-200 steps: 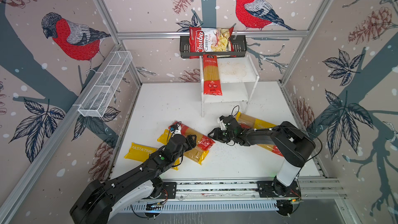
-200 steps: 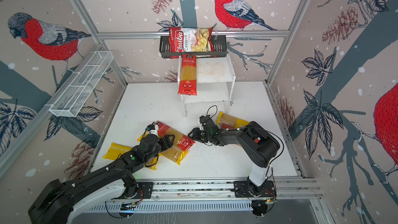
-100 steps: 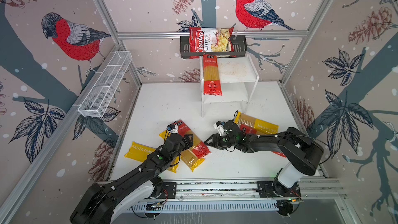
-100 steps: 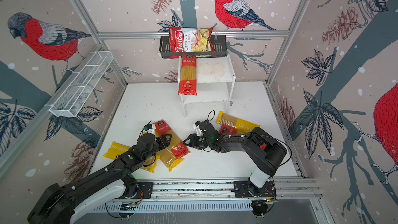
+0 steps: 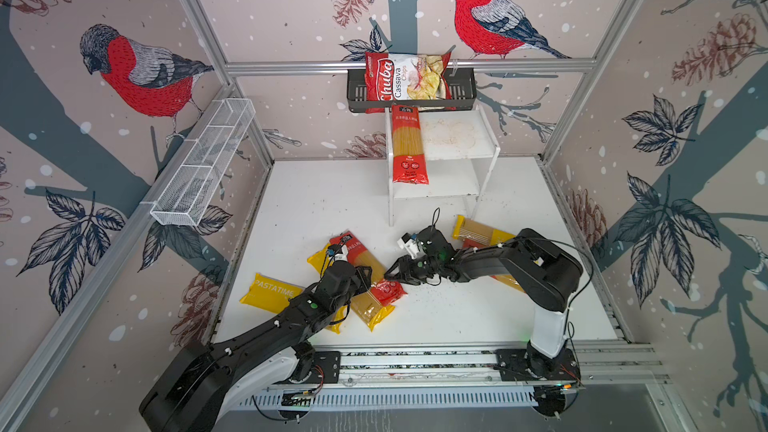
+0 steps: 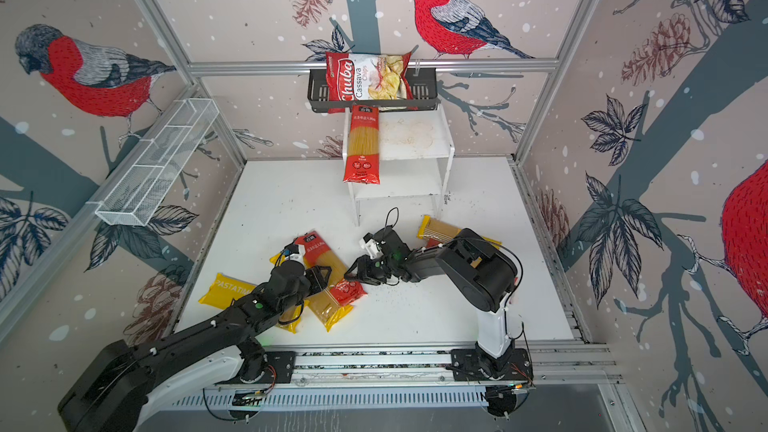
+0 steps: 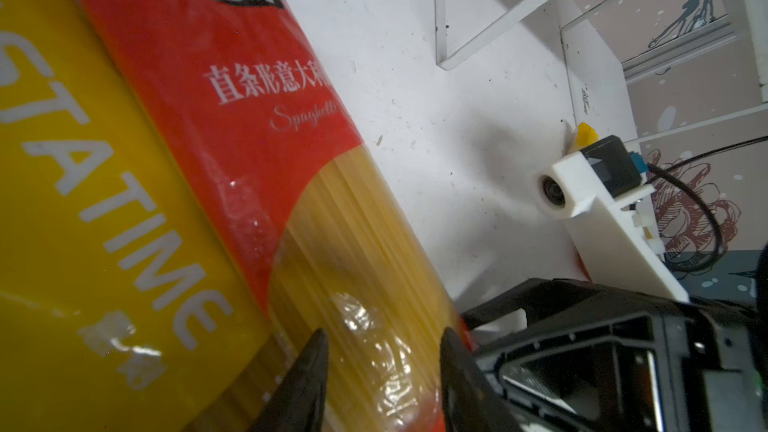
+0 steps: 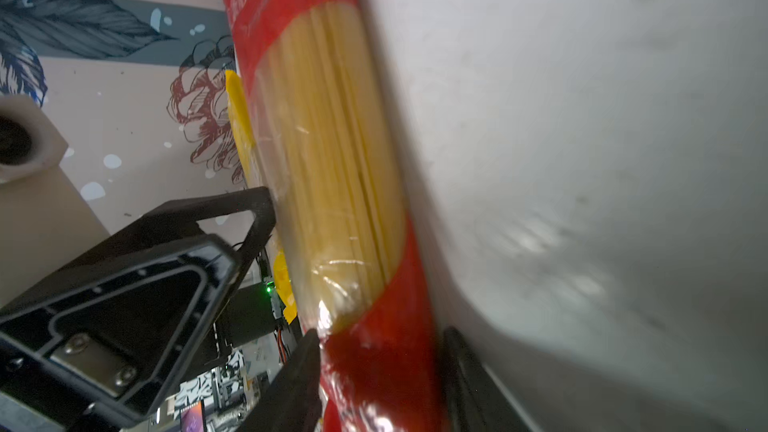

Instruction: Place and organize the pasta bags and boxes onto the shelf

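Lying slantwise on the white table, the red-ended spaghetti pack (image 5: pixel 365 272) is straddled at both spots: left gripper (image 7: pixel 382 351) closing on its clear middle, right gripper (image 8: pixel 380 351) closing on its near red end, yellow PASTATIME pack (image 7: pixel 83 201) underneath

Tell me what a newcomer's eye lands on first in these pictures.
First, both grippers meeting on one red-ended spaghetti pack at the table's front middle: the left gripper straddles its clear middle, the right gripper its red end. Next, another red-ended pack lying on the white shelf at the back, overhanging its front edge. Above it, a Chuba chips bag sits in a black wall basket.
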Robot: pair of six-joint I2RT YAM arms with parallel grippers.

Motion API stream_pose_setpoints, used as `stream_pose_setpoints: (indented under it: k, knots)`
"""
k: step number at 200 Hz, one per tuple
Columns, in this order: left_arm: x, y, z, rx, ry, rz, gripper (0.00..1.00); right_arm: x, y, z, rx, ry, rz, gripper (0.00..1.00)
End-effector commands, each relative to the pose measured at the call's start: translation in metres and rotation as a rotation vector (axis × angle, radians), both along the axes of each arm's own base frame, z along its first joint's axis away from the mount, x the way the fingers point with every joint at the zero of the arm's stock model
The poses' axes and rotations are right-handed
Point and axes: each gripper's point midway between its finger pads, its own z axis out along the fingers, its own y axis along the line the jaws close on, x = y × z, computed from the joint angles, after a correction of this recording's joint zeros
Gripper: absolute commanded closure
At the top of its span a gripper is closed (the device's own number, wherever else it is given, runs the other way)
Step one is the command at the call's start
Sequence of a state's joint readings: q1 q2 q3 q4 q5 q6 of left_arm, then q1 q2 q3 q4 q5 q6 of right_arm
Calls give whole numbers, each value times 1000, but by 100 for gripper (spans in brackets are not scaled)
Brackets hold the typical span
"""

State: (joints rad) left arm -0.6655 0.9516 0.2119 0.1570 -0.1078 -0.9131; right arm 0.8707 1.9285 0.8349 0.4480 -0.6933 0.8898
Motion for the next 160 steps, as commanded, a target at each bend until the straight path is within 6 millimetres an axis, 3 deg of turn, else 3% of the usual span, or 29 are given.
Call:
stream_pose_setpoints:
  k: [1,33,69,123,160]
  knots:
    - [3,-1,0,-21,-19,10,64,-13,14,7,73,39,46,57]
    - [4,-1,5,-37,-27,10,74,-16,19,27,182,34,51,70]
    - [7,-2,33,-59,-77,1,75,-14,19,46,227,-1,43,81]
    - [13,24,70,-65,-131,55,58,-10,17,74,293,-47,13,91]
    - [18,32,86,-230,-145,78,44,-7,17,96,348,-86,-1,94]
